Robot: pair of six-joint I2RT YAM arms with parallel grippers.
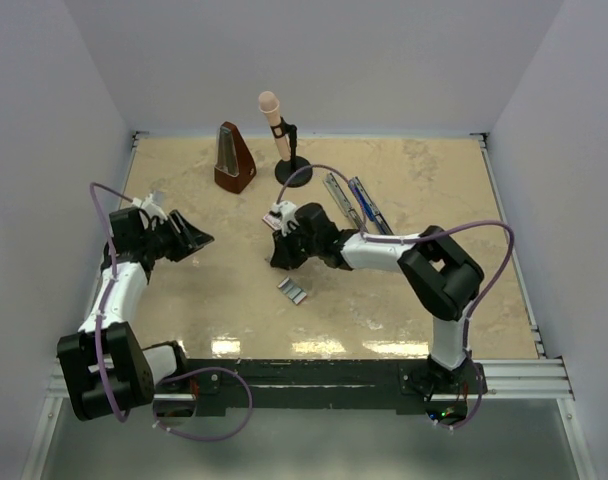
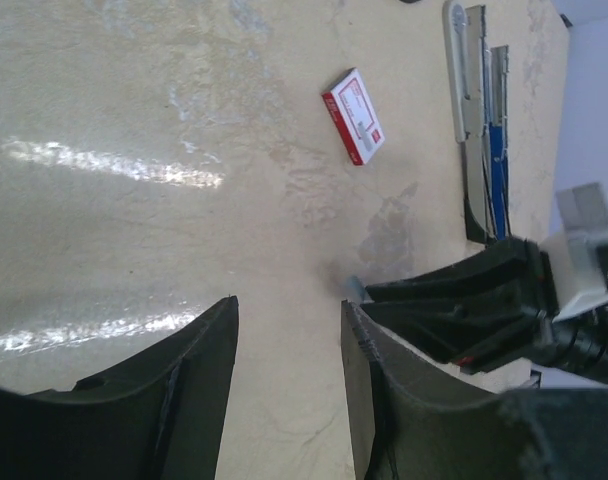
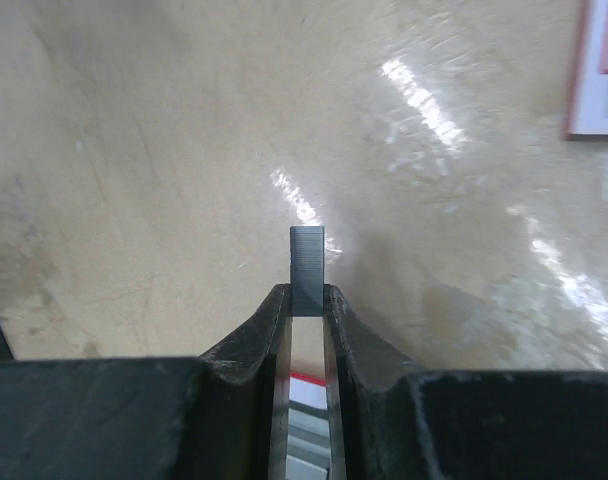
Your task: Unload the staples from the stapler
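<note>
The stapler point(image 1: 369, 207) lay opened out flat on the worktop point(image 1: 434, 190). Left of the stapler and a little nearer the arm bases, the right tool point(image 3: 306, 300) was clamped on a short, grey, ribbed strip of staples point(image 3: 307, 268) that stuck out beyond its tips, above the worktop. Some strips of staples point(image 1: 292, 291) lay in a small open tray on the worktop farther from the stapler, toward the bases. The left tool point(image 2: 289, 380) hung well to the stapler's left, its jaws apart with nothing between them. A small white box point(image 2: 354, 115) with red print lay near the stapler, not touching it.
</note>
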